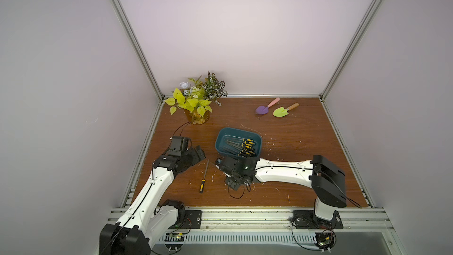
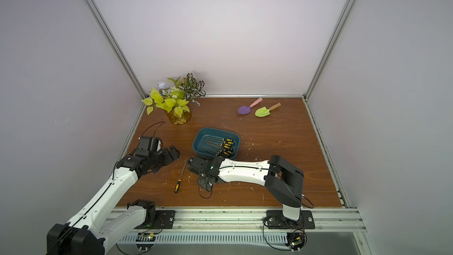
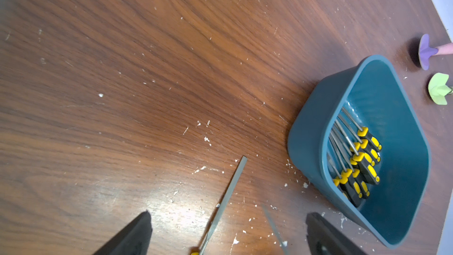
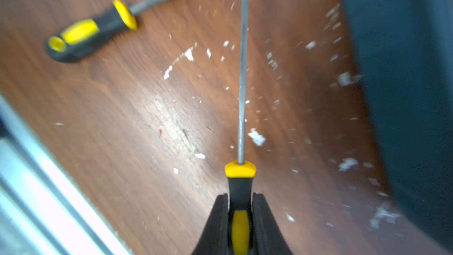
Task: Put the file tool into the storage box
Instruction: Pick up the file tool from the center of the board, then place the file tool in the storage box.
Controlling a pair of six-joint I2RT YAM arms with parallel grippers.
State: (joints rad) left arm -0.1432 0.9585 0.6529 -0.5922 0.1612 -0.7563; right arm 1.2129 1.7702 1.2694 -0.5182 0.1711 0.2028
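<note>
Right pincer [image 4: 240,196] grips a file [image 4: 242,69] beside the storage box [image 4: 404,82], second file [image 4: 93,33] nearby.

One yellow-handled file [image 4: 241,82] held by its handle; another file [image 1: 204,176] lies flat near teal storage box [image 1: 239,132]

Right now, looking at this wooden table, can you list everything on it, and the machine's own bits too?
table: one, brown wood, floor of the booth
storage box: one, dark teal, mid-table
files in the box: several, yellow-and-black handles, lying together inside
loose file: one, same colours, flat on the table between the arms
held file: one, same colours, gripped by its handle
potted plant: one, yellow-green leaves, far left corner
purple trowel: one, pink handle, far right
green trowel: one, wooden handle, beside the purple one
white flecks: many, scattered
left gripper: one, black, open
right gripper: one, black, shut on the held file
</note>
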